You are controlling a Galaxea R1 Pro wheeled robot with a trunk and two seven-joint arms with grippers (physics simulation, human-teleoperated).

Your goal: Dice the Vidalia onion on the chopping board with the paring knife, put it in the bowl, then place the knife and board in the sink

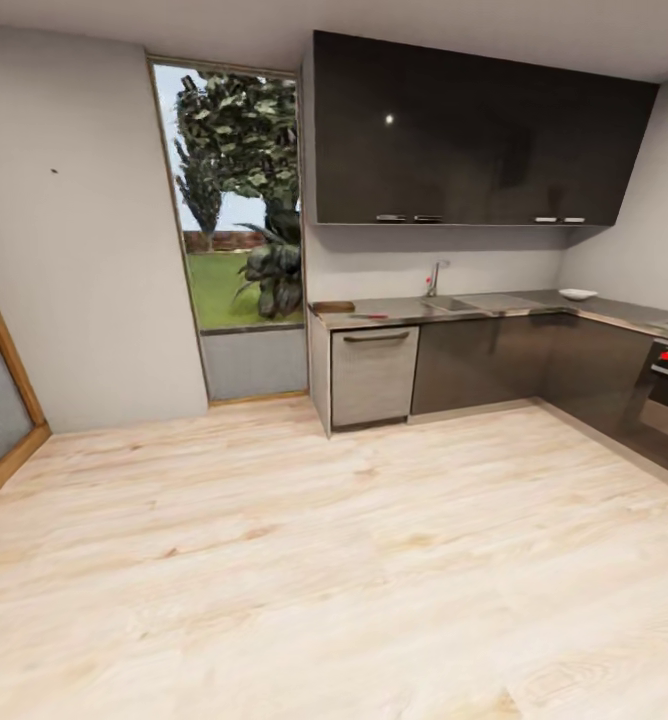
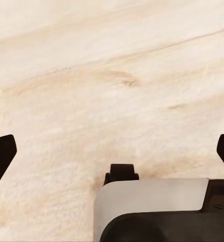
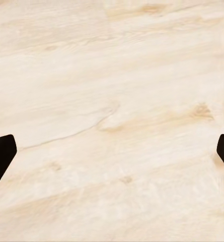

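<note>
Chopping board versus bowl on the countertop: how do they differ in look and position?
The chopping board is brown and flat, at the countertop's left end near the window; the bowl is white with raised sides, far to the right beyond the sink. A small red-handled paring knife lies by the board, nothing visible by the bowl. Both rest on the countertop.

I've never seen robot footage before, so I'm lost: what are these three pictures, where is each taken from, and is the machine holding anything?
These are simulator renders from a wheeled two-armed robot. The head view looks across a light wood floor toward the kitchen: a countertop with a sink and tap, a chopping board at the counter's left end, a paring knife beside it, and a white bowl farther right. The other two come from cameras near each gripper, both looking down at the floor. The left gripper and right gripper are open, their dark fingertips spread wide, holding nothing.
</note>
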